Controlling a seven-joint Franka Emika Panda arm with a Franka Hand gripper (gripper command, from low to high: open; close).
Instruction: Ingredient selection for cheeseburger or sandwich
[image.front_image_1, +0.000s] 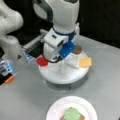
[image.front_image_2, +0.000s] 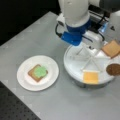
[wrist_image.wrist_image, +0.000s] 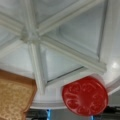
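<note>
The tool (image.front_image_1: 58, 58) hangs low over the white round tray (image.front_image_1: 62, 75), at the end of the white arm with its blue block, and its fingers are hidden behind the wrist body, so how far it is open cannot be told, nor whether it holds anything. Right beneath it, the wrist view shows the tray's ribs meeting at a hub, with the red round (wrist_image.wrist_image: 85, 96) lying at the tray's rim and a toast square (wrist_image.wrist_image: 15, 97) beside it. Farther around the tray from the tool sit the cheese square (image.front_image_2: 91, 76) and the dark patty (image.front_image_2: 113, 69). Well away from the tool, on the grey counter (image.front_image_2: 37, 40), the paper plate (image.front_image_2: 25, 80) carries the sandwich so far: another toast square (image.front_image_2: 32, 73) with the green round (image.front_image_2: 40, 71) on top.
</note>
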